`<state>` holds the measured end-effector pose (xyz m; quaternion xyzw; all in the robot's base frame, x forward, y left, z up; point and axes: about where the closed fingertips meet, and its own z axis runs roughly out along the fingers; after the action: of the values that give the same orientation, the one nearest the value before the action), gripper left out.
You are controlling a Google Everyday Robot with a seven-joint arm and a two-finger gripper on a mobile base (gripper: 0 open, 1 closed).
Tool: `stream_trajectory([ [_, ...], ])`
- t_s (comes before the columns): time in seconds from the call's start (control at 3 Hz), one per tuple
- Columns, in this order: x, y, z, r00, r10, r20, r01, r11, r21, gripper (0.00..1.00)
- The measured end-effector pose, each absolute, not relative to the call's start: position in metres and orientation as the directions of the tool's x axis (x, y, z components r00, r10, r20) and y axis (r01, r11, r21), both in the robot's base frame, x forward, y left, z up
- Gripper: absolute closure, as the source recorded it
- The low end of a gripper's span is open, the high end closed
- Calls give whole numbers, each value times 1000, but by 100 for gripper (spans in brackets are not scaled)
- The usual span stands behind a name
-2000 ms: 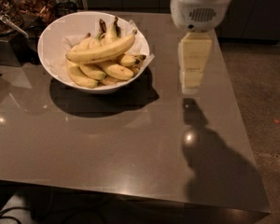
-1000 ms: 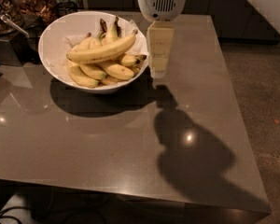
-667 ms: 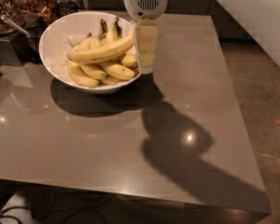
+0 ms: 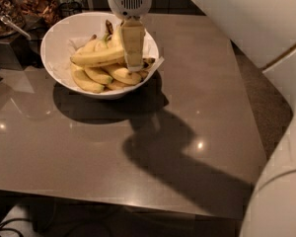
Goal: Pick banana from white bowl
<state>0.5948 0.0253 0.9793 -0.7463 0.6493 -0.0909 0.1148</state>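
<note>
The white bowl [image 4: 59, 36] sits at the table's far left, lined with white paper and filled with several bananas. The longest banana [image 4: 96, 58] lies across the top of the pile, smooth and bright yellow; shorter ones with dark tips lie under and behind it. My gripper [image 4: 133, 58] hangs over the bowl's right half, fingers pointing down, tip at the right end of the long banana and covering that end.
The grey-brown table [image 4: 138, 147] stretches toward me and to the right of the bowl. Dark containers with food [image 4: 10, 14] stand at the far left behind the bowl. My white arm [image 4: 266, 83] fills the right side of the view.
My gripper has moved left from beside the bowl's right rim to over the bananas. The bowl and bananas have not moved.
</note>
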Motion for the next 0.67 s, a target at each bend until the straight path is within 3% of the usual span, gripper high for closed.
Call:
stream_trajectory([
  [0.67,609,54,971,192,-981,8,-942,-187,-279,41],
])
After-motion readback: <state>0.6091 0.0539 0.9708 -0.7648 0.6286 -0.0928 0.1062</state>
